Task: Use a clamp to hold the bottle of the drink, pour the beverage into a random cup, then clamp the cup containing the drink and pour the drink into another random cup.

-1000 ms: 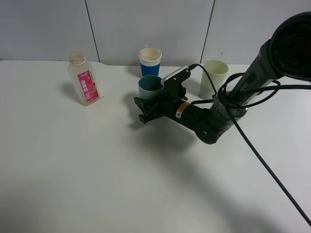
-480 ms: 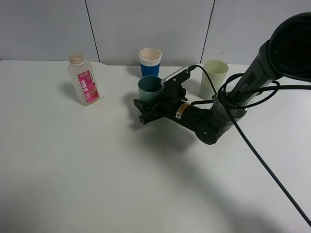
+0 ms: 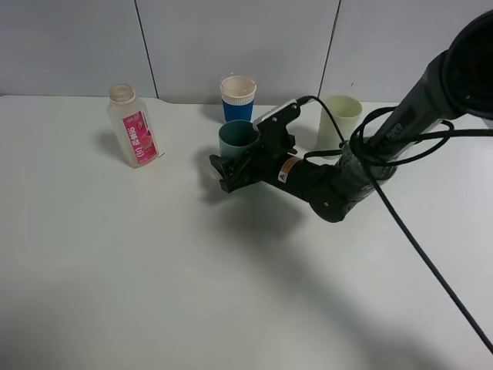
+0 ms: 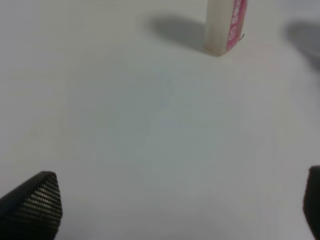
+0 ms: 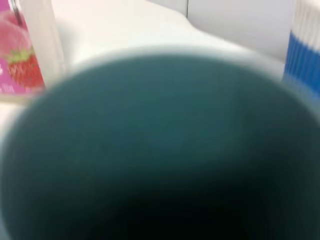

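Observation:
The bottle (image 3: 132, 126) with its pink label stands upright at the left; it also shows in the left wrist view (image 4: 225, 25) and the right wrist view (image 5: 25, 50). The teal cup (image 3: 237, 139) stands upright in the middle and fills the right wrist view (image 5: 160, 150), its inside dark. My right gripper (image 3: 226, 173) reaches in from the right and sits right against the cup; its far finger is hidden. The tall pale green cup (image 3: 339, 123) stands behind the right arm. My left gripper (image 4: 172, 210) hangs open over bare table. I cannot make out the beverage.
A blue cup with a white rim (image 3: 238, 96) stands just behind the teal cup and shows at the edge of the right wrist view (image 5: 305, 50). The right arm's cables (image 3: 400, 146) loop over the table (image 3: 154, 270) on the right.
The right gripper's fingers have shifted slightly to the left beside the teal cup and the arm has risen a little. The cup, the bottle and the left gripper have not moved.

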